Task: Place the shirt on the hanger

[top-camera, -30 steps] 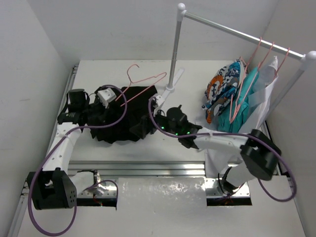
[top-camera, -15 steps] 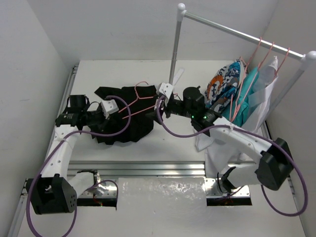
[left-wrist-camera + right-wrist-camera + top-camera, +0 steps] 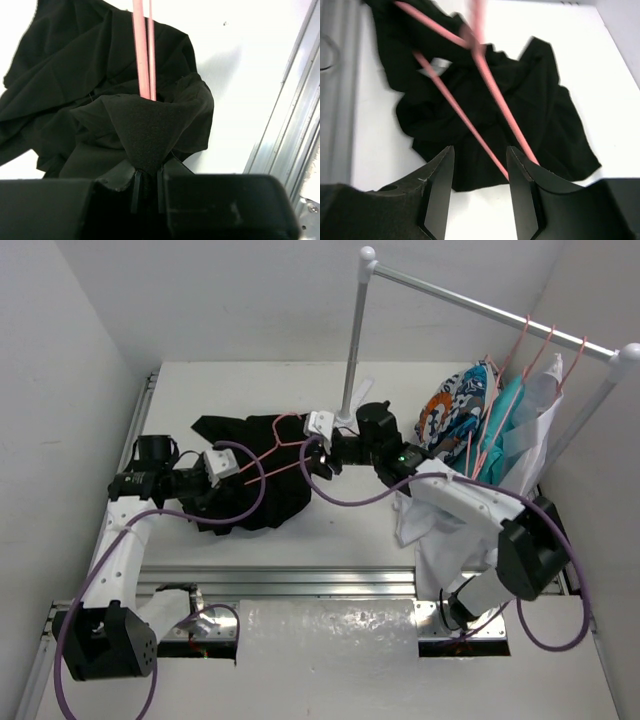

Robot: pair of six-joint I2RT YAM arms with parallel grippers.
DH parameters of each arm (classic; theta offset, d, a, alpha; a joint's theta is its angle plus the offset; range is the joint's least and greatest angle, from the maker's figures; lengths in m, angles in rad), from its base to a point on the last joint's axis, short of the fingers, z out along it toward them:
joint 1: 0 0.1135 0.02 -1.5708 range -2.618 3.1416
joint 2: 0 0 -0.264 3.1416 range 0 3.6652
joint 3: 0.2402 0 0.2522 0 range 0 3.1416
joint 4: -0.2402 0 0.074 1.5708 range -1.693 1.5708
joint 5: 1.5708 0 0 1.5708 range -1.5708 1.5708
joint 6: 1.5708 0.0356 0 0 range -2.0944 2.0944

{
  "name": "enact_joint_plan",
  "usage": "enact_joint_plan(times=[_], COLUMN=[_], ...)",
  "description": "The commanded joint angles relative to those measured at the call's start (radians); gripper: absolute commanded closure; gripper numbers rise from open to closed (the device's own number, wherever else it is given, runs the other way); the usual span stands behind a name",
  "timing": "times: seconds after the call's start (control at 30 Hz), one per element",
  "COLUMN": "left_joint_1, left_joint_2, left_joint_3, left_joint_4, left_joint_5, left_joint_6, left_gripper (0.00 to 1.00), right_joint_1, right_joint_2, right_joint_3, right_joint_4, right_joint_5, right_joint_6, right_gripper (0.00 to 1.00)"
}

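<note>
The black shirt (image 3: 250,485) lies crumpled on the white table left of centre, its white neck label (image 3: 436,65) showing. The pink hanger (image 3: 284,444) lies slanted over the shirt. My left gripper (image 3: 215,466) is shut on a fold of the shirt (image 3: 145,130), and two hanger wires (image 3: 144,50) come up out of that fold. My right gripper (image 3: 318,445) sits at the hanger's right end. Its jaws (image 3: 480,150) stand apart with one hanger wire (image 3: 490,152) between them, close to the right finger, and a second wire runs behind that finger.
A clothes rack stands at the back right, its upright pole (image 3: 352,340) just behind my right gripper. From its bar hang an orange-blue patterned garment (image 3: 450,415), a teal one (image 3: 500,430) and a white one (image 3: 440,525) on pink hangers. A metal rail (image 3: 300,585) runs along the near edge.
My right arm swung from over the shirt to the hanger's right end, and its jaws narrowed. The hanger shifted nearer, onto the shirt. My left gripper kept its hold and moved slightly nearer.
</note>
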Motion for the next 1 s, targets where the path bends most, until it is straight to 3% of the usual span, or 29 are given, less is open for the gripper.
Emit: enact_joint_plan(times=[0.0,0.07,0.2,0.47,0.67,0.83,0.87,0.93,0.97], left_joint_1=[0.002,0.003,0.002,0.002,0.002,0.002,0.003,0.003,0.002], left_joint_2=[0.014,0.023,0.034,-0.006,-0.032,-0.035,-0.035,-0.041,-0.043], left_joint_3=[0.028,0.036,0.042,0.028,0.031,0.051,0.051,0.04,0.037], left_joint_4=[0.004,0.017,0.013,-0.045,-0.105,-0.133,-0.13,-0.087,-0.075], left_joint_5=[0.029,0.02,0.02,0.056,0.089,0.156,0.167,0.201,0.21], left_joint_6=[0.024,0.011,0.02,0.089,0.143,0.171,0.175,0.151,0.14], left_gripper=[1.0,1.0,1.0,1.0,1.0,1.0,1.0,1.0,0.95], right_joint_1=[0.004,0.001,-0.002,-0.034,-0.031,0.032,0.04,0.064,0.082], right_joint_2=[-0.171,-0.271,-0.306,-0.095,0.04,0.099,0.09,0.061,0.048], right_joint_3=[-0.068,-0.1,-0.094,0.044,0.169,0.179,0.149,0.124,0.098], right_joint_4=[0.052,0.056,-0.015,-0.071,-0.092,-0.109,-0.053,-0.024,0.004], right_joint_5=[-0.176,-0.21,-0.231,-0.147,-0.099,-0.017,-0.023,-0.027,-0.009], right_joint_6=[-0.068,-0.076,-0.099,-0.098,-0.068,-0.115,-0.115,-0.134,-0.154], right_gripper=[0.52,0.5,0.46,0.36,0.36,0.6,0.71,0.81,1.0])
